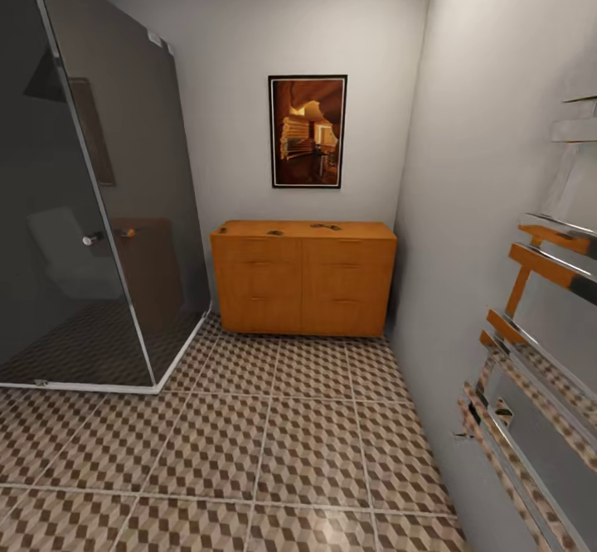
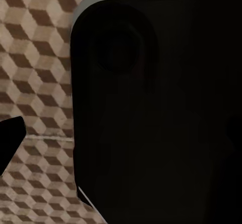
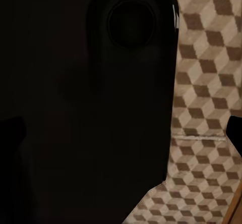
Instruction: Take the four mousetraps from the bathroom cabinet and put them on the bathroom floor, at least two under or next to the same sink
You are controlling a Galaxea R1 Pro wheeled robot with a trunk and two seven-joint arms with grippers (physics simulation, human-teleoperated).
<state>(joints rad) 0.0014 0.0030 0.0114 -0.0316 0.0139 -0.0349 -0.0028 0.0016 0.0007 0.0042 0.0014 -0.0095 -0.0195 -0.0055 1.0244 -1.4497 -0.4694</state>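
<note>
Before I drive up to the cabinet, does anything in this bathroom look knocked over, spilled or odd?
Nothing stands out. The cabinet stands square against the back wall, drawers shut, small dark items, probably the mousetraps, lying on its top. The bathroom floor shows no spills, and the picture hangs straight.

Mousetraps (image 1: 325, 226) on cabinet (image 1: 303, 283) top too small to count.
</note>
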